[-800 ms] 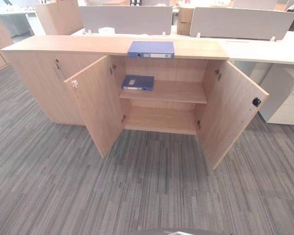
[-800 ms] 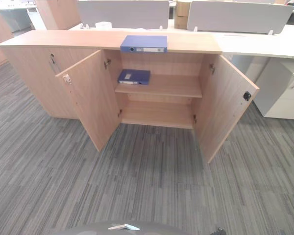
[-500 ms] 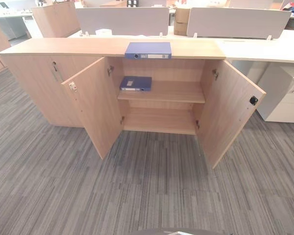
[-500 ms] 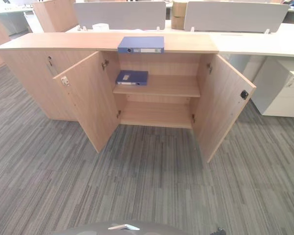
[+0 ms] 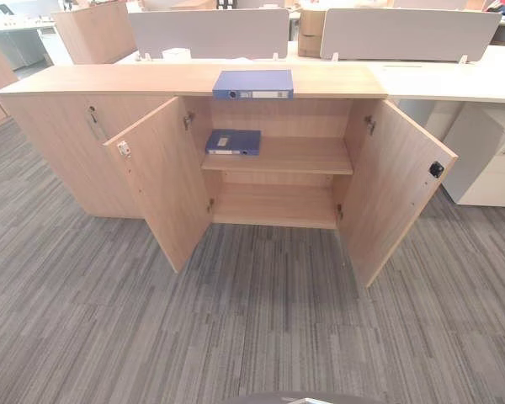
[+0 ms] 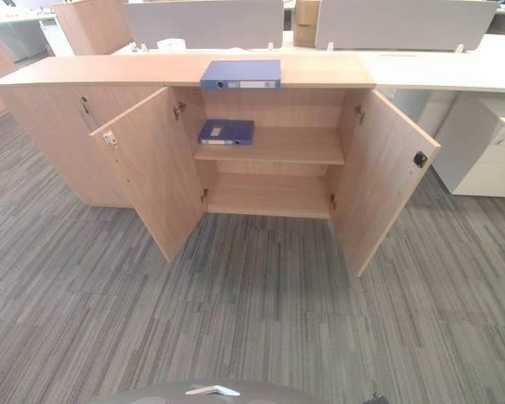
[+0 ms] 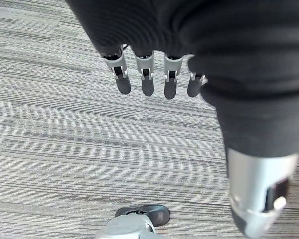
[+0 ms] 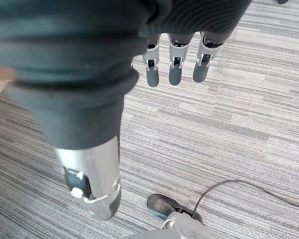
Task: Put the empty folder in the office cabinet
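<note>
Two blue folders are in sight, both far ahead of the hands: one folder lies flat on the cabinet top, its spine at the front edge where it is easy to grasp, and a second folder lies flat on the upper shelf. Both cabinet doors stand swung wide, probably so the shelves can be reached without further handling. The left hand and right hand hang relaxed over the carpet, fingers straight and holding nothing, so the pickup has likely not begun.
</note>
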